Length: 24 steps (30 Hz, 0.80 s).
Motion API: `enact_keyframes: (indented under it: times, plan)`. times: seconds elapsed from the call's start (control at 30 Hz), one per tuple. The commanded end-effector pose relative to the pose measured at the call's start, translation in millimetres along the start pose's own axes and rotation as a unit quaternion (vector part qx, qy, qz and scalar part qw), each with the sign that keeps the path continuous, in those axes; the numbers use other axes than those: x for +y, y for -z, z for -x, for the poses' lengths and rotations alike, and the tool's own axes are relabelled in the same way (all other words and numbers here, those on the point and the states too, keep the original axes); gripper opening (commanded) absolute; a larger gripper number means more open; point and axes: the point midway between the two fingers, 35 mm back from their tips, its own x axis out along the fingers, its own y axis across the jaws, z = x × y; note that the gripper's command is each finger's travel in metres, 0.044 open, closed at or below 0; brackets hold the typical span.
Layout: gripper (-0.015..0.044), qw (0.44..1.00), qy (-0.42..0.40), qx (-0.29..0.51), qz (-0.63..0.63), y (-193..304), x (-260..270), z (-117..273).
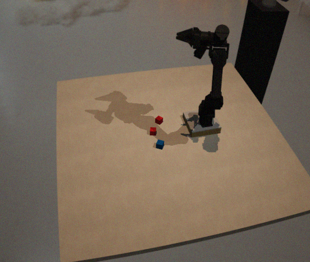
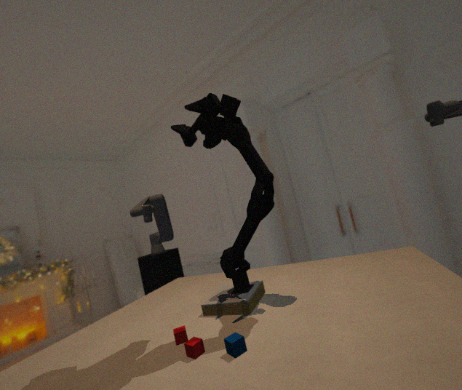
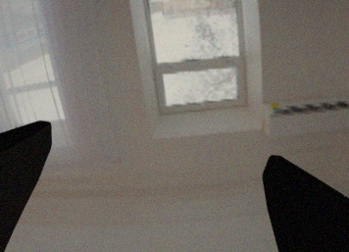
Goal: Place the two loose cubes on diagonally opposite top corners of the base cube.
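Observation:
A blue cube (image 1: 159, 144) (image 2: 235, 345), by its colour apparently the base, rests on the table in front of the robot. One red cube (image 1: 153, 131) (image 2: 194, 348) rests near it, a short gap away. The other red cube (image 1: 158, 120) (image 2: 180, 335) rests farther from the blue cube, turned differently. All three stand apart, with nothing on top of them. My gripper (image 1: 176, 35) (image 2: 179, 116) (image 3: 160, 151) is open and empty, high above the table and pointing roughly level. The wrist view shows both fingers wide apart and no cubes.
The wooden table (image 1: 107, 183) (image 2: 348, 310) carries the arm's base plate (image 1: 206, 132) (image 2: 224, 309), close to the cubes. The arm's shadow falls around the red cubes. A black pedestal (image 1: 258, 50) stands beyond the table edge. Other arms stand in the background of the exterior view.

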Motion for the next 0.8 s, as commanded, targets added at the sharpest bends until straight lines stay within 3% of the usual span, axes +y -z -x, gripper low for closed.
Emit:
enact_keyframes:
  times: [0.0, 0.13, 0.47, 0.77]
  plan:
    - [0.0374, 1.000, 0.000, 0.000, -0.002, 0.4, 0.7, 0.2]
    - [0.0269, 0.999, 0.011, 0.010, -0.047, 8.4, 17.1, 3.5]
    - [0.0265, 0.965, 0.033, 0.017, -0.260, 21.7, 100.5, -6.7]
    - [0.0265, 0.897, 0.015, -0.028, -0.441, 0.7, 165.6, -49.1]
